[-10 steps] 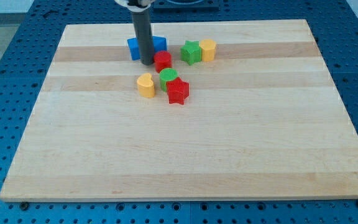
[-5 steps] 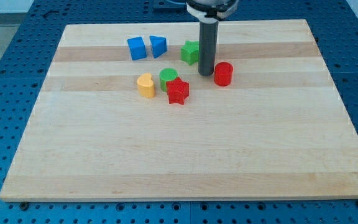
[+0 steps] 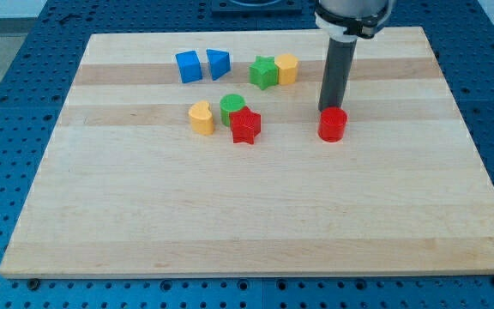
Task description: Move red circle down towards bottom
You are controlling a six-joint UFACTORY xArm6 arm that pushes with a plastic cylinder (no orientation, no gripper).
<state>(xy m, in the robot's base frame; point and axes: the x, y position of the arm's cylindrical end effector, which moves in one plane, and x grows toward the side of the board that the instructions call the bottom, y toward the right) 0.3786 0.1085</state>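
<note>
The red circle (image 3: 333, 124) is a short red cylinder standing on the wooden board (image 3: 256, 215), right of the middle. My tip (image 3: 328, 110) rests just behind it, on its upper-left side, touching or nearly touching it. The dark rod rises straight up from there to the view's top.
A blue cube (image 3: 188, 66) and a blue wedge (image 3: 218, 63) sit at the upper left. A green star (image 3: 264, 72) and a yellow block (image 3: 286, 68) sit beside them. A yellow heart-like block (image 3: 201, 118), a green cylinder (image 3: 232, 107) and a red star (image 3: 245, 125) cluster at the centre left.
The tip has swept from the blue blocks to the right and downward, pushing the red circle away from the cluster to the right and down. The other blocks have stayed put.
</note>
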